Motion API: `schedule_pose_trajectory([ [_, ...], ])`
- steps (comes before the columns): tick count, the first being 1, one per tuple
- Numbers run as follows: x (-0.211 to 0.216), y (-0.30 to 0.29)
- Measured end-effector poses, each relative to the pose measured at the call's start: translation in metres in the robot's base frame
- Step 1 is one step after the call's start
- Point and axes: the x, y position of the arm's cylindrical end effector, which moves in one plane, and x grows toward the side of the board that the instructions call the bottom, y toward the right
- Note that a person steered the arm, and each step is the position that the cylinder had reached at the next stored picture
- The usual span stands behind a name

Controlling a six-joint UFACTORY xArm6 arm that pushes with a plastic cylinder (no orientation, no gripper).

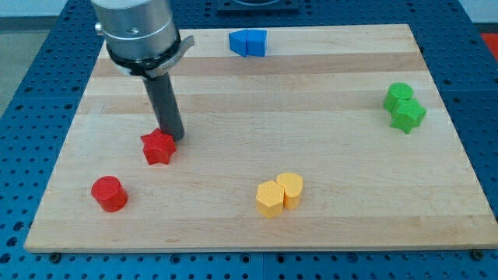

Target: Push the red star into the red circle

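A: Where is my tip [173, 137] sitting?
B: Touching the red star [158, 147] on its far right; no jaws exist. Keep pushing near-left, centred, toward the red circle [109, 193].

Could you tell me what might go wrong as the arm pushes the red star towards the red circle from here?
My tip sits at the upper right corner of the red star, and the red circle lies down and to the view's left. An off-centre push on a star point may spin the star and let it slip aside. The circle stands near the board's edge, so a hard shove might drive it off.
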Motion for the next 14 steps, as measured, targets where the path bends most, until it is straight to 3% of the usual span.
schedule_pose_trajectory([
  [4, 0.036, -0.004],
  [14, 0.067, -0.03],
])
